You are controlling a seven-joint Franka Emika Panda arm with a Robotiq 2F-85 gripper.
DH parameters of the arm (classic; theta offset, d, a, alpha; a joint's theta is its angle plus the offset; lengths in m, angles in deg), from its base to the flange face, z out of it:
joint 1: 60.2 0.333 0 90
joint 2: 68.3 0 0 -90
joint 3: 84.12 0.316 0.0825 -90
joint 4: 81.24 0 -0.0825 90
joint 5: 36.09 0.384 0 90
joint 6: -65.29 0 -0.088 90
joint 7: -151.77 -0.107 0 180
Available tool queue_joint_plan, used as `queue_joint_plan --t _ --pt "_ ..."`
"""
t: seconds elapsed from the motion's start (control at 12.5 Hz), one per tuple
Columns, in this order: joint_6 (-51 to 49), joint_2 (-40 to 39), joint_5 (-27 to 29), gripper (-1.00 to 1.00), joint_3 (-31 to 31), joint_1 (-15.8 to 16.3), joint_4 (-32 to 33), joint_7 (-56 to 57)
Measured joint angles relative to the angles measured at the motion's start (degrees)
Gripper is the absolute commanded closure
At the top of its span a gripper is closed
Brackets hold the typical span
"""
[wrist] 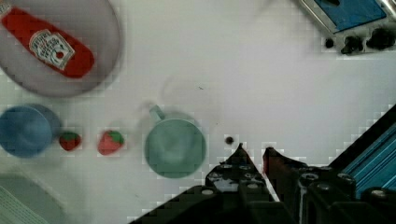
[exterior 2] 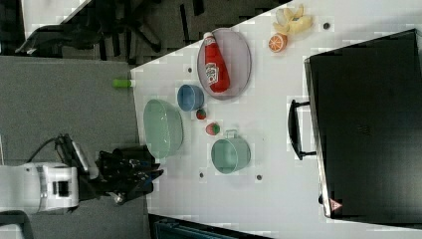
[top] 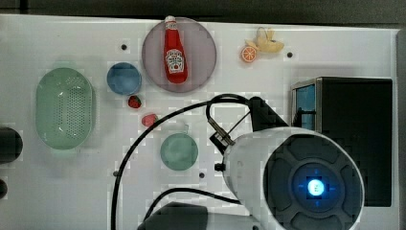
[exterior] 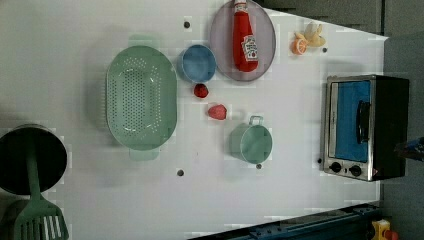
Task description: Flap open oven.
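The oven (exterior: 365, 127) stands at the left view's right on the white table, its blue glass door flat against the silver frame. Its black bar handle (exterior: 363, 121) lies across the glass, with black knobs (exterior: 345, 168) below. The top view shows the oven's (top: 356, 139) black top partly under my arm. In the right view the oven (exterior 2: 368, 124) shows its handle (exterior 2: 294, 129) standing off the front. My gripper (wrist: 254, 151) hangs high above the table, well apart from the oven (wrist: 355, 18), fingertips (wrist: 240, 151) a narrow gap apart with nothing between. The gripper (exterior 2: 154, 175) sits beyond the table's edge in the right view.
A ketchup bottle (exterior: 245, 37) lies on a purple plate (exterior: 220, 47). Nearby sit a blue bowl (exterior: 198, 63), a green colander (exterior: 141, 97), two strawberries (exterior: 201, 90), a green cup (exterior: 251, 143), and fruit (exterior: 307, 39). A black pot (exterior: 30, 157) holds a spatula.
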Motion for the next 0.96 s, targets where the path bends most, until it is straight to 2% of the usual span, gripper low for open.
queue_joint_plan --t 0.16,0.32,0.48,0.96 --pt "1.0 -0.7 -2.7 0.65 -1.8 -0.1 1.3 8.2" --pt "5.0 -1.0 -10.5 0.65 -3.8 -0.7 3.9 17.7" --pt "9.8 -1.0 -14.1 0.65 -6.7 -1.0 7.4 26.9" --pt "27.9 -4.9 -14.6 0.65 -14.8 -2.1 11.6 44.2"
